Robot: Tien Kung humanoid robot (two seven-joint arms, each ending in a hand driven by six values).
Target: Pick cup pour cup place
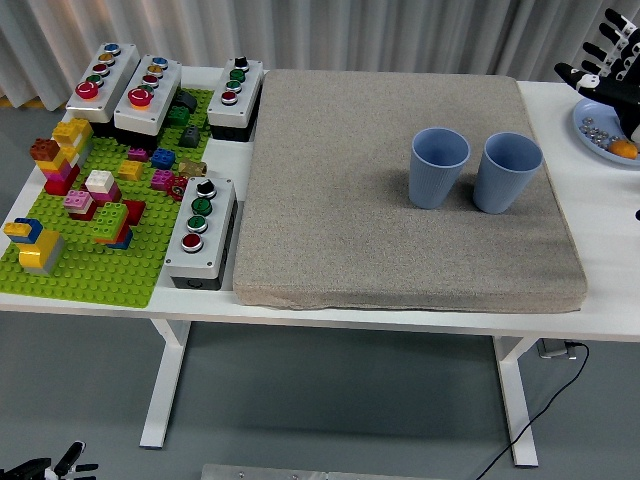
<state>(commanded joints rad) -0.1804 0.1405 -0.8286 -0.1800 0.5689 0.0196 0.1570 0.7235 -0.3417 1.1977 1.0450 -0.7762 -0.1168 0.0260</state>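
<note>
Spreading wide and holding nothing, the right hand's fingers (610,35) are hovering high at the desk's far right, above a blue plate (590,128), well apart from the cups. The right cup (507,172) is standing upright on the grey mat (400,260), just beside the left cup (438,167). The left hand (45,466) is hanging below the desk (590,230).

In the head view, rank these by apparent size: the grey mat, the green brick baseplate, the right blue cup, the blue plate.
1. grey mat
2. green brick baseplate
3. right blue cup
The blue plate is cut off by the picture's edge, so it cannot be ranked.
</note>
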